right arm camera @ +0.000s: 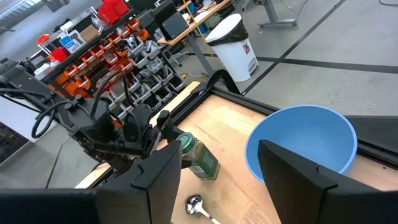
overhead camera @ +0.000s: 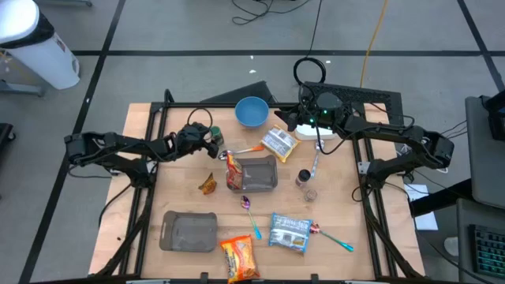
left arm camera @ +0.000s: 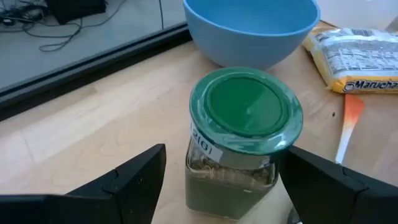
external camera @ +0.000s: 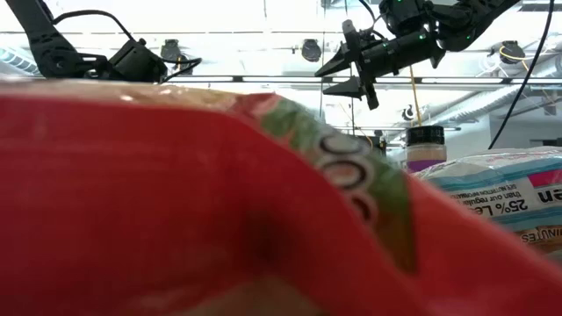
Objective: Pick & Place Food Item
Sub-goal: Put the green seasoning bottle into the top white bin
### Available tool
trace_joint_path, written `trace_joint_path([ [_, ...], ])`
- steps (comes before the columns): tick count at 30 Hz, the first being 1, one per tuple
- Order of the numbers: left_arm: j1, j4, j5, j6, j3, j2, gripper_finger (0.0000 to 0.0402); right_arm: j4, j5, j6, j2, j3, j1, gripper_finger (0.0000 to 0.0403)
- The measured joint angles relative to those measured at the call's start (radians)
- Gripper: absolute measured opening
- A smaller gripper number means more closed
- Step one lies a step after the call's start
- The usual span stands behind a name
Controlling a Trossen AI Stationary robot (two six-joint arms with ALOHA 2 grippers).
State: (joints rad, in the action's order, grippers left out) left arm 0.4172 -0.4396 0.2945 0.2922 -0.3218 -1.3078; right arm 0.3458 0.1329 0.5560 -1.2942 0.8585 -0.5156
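Spice jar: clear glass, square-sided, green round lid, white label strip under the lid, greenish-brown dried contents filling it. Stands upright on the wooden table, lid closed. Position: toward the far edge, left of centre, nearer the left edge than the blue bowl, not touching it. Lid faces up; no tilt visible.

My arms are dark, jointed tubes with black cables looped along them; my left gripper ends in two matte black wedge fingers, my right gripper in matching black blocks, green light glowing on its wrist
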Motion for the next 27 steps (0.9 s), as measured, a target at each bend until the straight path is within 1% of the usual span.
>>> trace_joint_path([
  [5, 0.01, -0.048, -0.061, -0.001, -0.001, -0.064, 0.0306, 0.0, 0.0, 0.0, 0.0, 0.0, 0.0, 0.0208],
  [8, 0.01, -0.078, -0.076, 0.008, -0.001, -0.111, 0.0305, 0.0, 0.0, 0.001, 0.0, 0.0, 0.0, 0.0208],
  [11, 0.01, -0.115, -0.077, 0.033, -0.001, -0.137, 0.0305, 0.0, 0.0, 0.007, 0.0, 0.0, 0.0, 0.0208],
  [16, 0.01, -0.116, -0.051, 0.05, -0.001, -0.148, 0.0303, 0.0, 0.0, 0.007, 0.0, 0.0, 0.0, 0.0208],
  [20, 0.01, -0.112, -0.034, 0.051, -0.001, -0.148, 0.0276, 0.0, 0.0, 0.006, 0.0, 0.0, 0.0, 0.0208],
  [25, 0.01, -0.112, -0.03, 0.051, -0.001, -0.148, 0.0215, 0.0, 0.0, 0.004, 0.0, 0.0, 0.0, 0.0208],
  [27, 0.01, -0.113, -0.03, 0.053, -0.001, -0.148, 0.0208, 0.0, 0.0, 0.001, 0.0, 0.0, 0.0, 0.0208],
])
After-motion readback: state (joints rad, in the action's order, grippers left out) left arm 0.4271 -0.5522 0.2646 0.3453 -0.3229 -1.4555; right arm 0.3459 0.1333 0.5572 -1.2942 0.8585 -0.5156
